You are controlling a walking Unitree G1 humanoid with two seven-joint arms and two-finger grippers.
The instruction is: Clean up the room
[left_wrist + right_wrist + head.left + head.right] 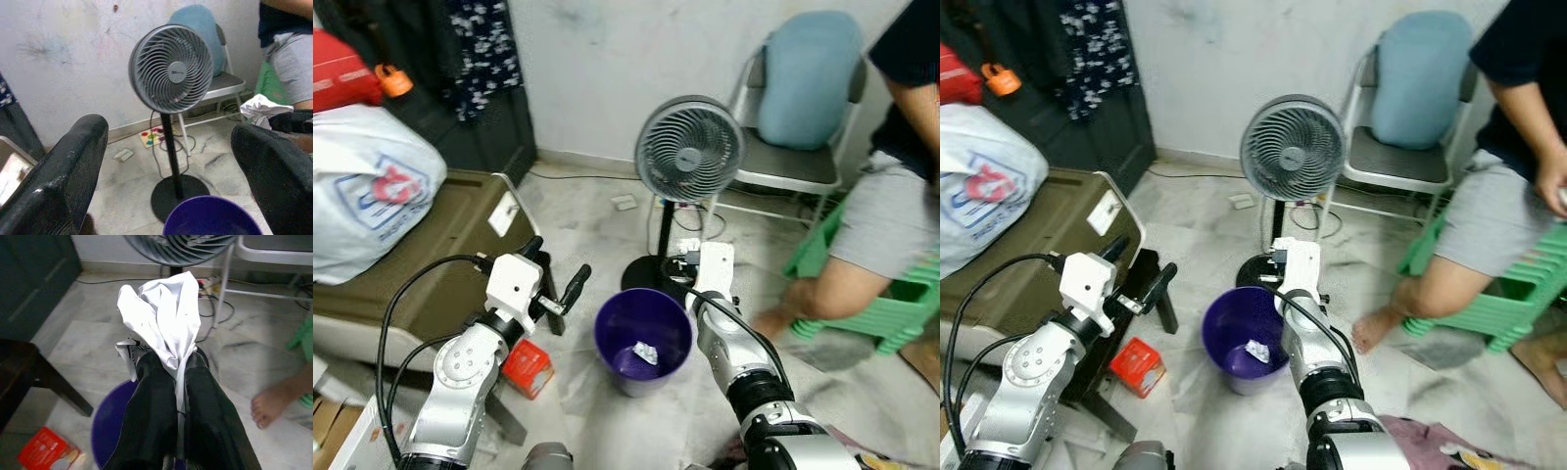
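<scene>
A crumpled white paper (164, 313) is clamped between the closed jaws of the right gripper (176, 382), at frame centre above the purple bin (643, 338). It is judged light, soft and crushable; a pinch at its bunched base suffices. The left gripper (558, 284) is held open, empty.

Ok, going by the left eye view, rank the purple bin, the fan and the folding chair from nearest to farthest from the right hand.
1. Purple bin, just below the right hand.
2. Fan, right behind it.
3. Folding chair, farther back against the wall, to the right.
</scene>
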